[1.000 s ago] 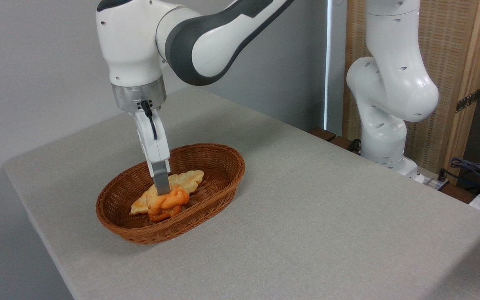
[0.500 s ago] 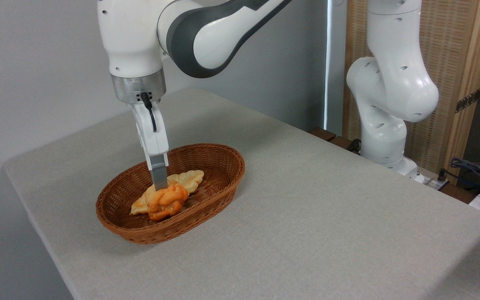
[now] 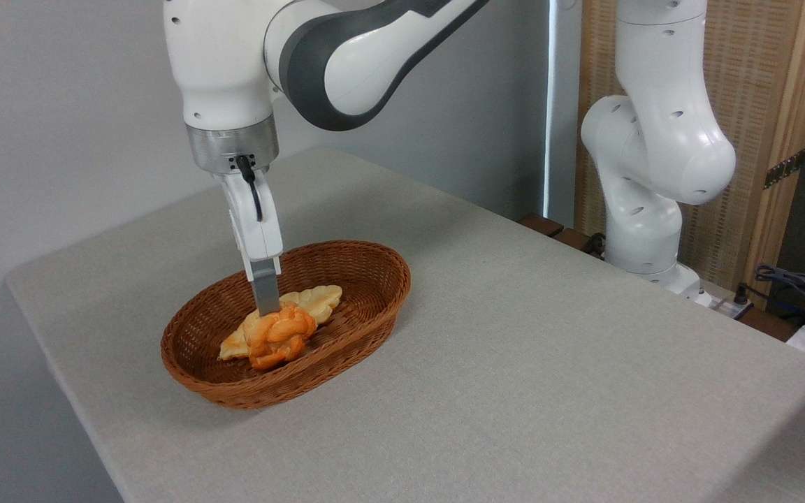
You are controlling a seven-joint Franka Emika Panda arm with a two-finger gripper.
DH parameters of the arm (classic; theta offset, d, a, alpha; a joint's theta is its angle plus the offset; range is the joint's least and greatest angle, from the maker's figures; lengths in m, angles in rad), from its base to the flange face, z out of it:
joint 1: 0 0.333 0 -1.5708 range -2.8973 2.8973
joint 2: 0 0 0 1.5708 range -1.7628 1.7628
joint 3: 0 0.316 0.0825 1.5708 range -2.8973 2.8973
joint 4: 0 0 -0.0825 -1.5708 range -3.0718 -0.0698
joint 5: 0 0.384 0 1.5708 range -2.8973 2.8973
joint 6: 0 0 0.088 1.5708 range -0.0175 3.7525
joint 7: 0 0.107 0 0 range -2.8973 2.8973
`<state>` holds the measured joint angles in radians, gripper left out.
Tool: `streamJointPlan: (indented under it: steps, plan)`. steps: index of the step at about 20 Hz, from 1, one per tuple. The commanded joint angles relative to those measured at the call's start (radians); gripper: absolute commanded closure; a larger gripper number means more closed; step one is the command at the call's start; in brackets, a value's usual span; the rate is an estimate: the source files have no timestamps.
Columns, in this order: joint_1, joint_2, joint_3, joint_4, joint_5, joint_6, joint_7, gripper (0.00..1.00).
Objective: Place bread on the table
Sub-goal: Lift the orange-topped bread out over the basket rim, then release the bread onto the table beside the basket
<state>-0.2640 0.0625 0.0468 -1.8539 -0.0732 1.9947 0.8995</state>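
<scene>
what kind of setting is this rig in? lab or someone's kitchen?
Most likely a lab or test room, not a kitchen: a robot arm's base beside a cloth-covered table, loose cables at right, and staged props, a wicker basket holding bread.

Bread (image 3: 278, 340): small lumpy golden-orange bun, lobed edges, directly under the claw (image 3: 267, 307) tip and touching it, tilted slightly. Surface (image 3: 528, 363): large, rectangular, light grey-beige woven cloth, extending below and mostly right of the claw.
</scene>
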Motion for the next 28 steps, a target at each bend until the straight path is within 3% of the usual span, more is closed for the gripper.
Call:
streamJointPlan:
  steps: [1,5,10,19,22,23,24,26,27,28]
  plan:
    - [-0.001,-0.030,-0.001,0.001,-0.014,-0.005,-0.001,1.00]
    - [-0.001,-0.059,0.002,0.012,-0.062,-0.007,-0.005,1.00]
    - [0.014,-0.099,0.019,0.012,-0.065,-0.020,-0.005,1.00]
    - [0.022,-0.107,0.215,0.010,-0.039,-0.119,0.007,1.00]
    - [0.022,-0.089,0.242,0.007,-0.027,-0.137,0.007,0.92]
    - [0.022,-0.081,0.242,0.004,-0.023,-0.136,0.007,0.81]
    - [0.022,-0.061,0.242,0.004,-0.013,-0.136,0.007,0.59]
    - [0.022,-0.053,0.242,0.002,0.006,-0.136,0.009,0.49]
    - [0.022,-0.049,0.240,0.002,0.007,-0.133,0.009,0.21]
    - [0.022,-0.044,0.242,0.002,0.009,-0.131,0.007,0.07]
